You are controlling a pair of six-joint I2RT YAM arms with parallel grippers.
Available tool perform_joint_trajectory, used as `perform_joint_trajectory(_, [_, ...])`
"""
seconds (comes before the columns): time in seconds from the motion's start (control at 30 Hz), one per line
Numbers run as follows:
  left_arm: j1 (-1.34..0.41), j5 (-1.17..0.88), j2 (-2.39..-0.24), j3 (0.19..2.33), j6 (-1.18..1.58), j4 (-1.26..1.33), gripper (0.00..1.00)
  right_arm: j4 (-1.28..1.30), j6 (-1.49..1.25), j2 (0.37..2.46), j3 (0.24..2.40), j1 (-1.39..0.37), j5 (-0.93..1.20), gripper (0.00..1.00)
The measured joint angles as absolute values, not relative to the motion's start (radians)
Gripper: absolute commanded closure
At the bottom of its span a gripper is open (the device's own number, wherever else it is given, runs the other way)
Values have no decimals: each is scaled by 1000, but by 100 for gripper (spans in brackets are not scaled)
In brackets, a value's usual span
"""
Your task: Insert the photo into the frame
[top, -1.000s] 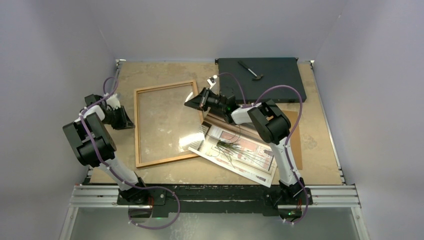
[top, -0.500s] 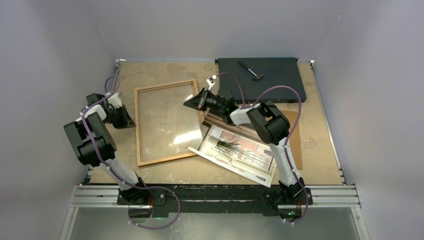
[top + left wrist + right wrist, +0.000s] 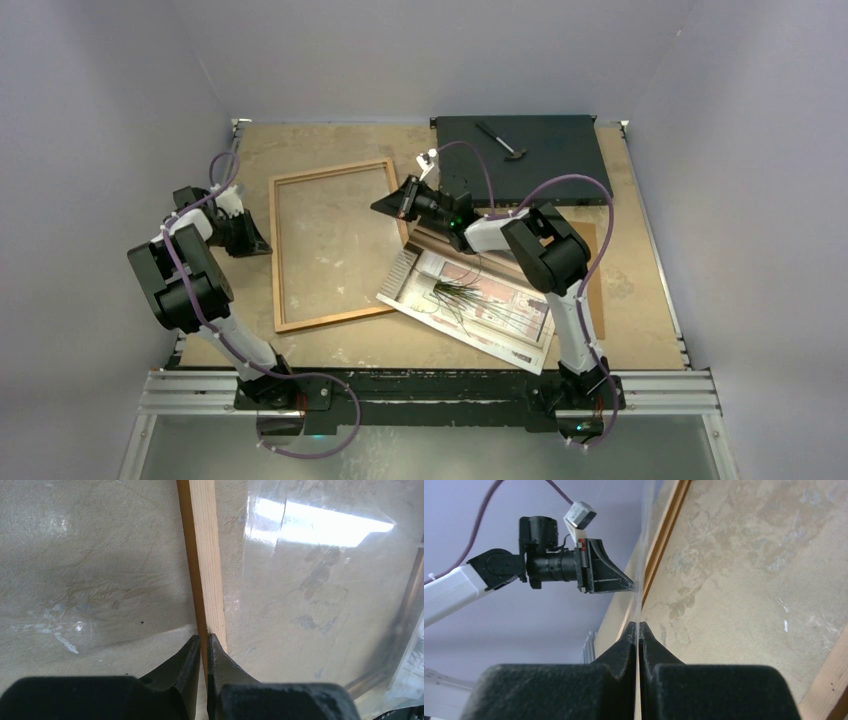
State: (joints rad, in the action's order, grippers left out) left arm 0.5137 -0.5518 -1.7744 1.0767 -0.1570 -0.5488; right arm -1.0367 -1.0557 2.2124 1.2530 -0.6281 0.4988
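Observation:
The frame (image 3: 330, 245), thin orange-brown wood, lies flat left of the table's middle. My left gripper (image 3: 252, 240) is shut on its left rail; in the left wrist view the black fingertips (image 3: 203, 641) pinch the rail (image 3: 206, 555), with the clear pane (image 3: 320, 570) beyond it. My right gripper (image 3: 402, 200) sits at the frame's right side, shut on the pane's thin edge (image 3: 639, 626). The right wrist view also shows the left gripper (image 3: 626, 585) on the far rail (image 3: 669, 525). The photo (image 3: 480, 305), print side up, lies just right of the frame, touched by neither gripper.
A brown hardboard sheet (image 3: 592, 275) lies under the photo's far side. A flat black box (image 3: 530, 160) with a small tool (image 3: 500, 140) on it stands at the back right. Grey walls close in the table on three sides.
The bright glare on the pane's near right part has gone. The right arm's elbow has swung slightly right. The left jaws have closed a little tighter on the rail.

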Motion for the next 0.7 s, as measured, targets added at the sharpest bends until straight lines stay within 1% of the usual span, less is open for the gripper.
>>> perform_joint_trajectory(0.2, [514, -550, -1776, 1080, -154, -554, 93, -1067, -1004, 2145, 1241, -628, 490, 100])
perform_joint_trajectory(0.4, [512, -546, -1777, 1082, -149, -555, 93, -1087, -1006, 2140, 1241, -628, 493, 100])
perform_joint_trajectory(0.53, [511, -546, -1777, 1082, -149, -556, 93, -1109, -1042, 2140, 1227, -628, 496, 100])
perform_joint_trajectory(0.7, [510, -546, -1777, 1082, -149, -555, 93, -1147, -1176, 2157, 1194, -630, 500, 100])
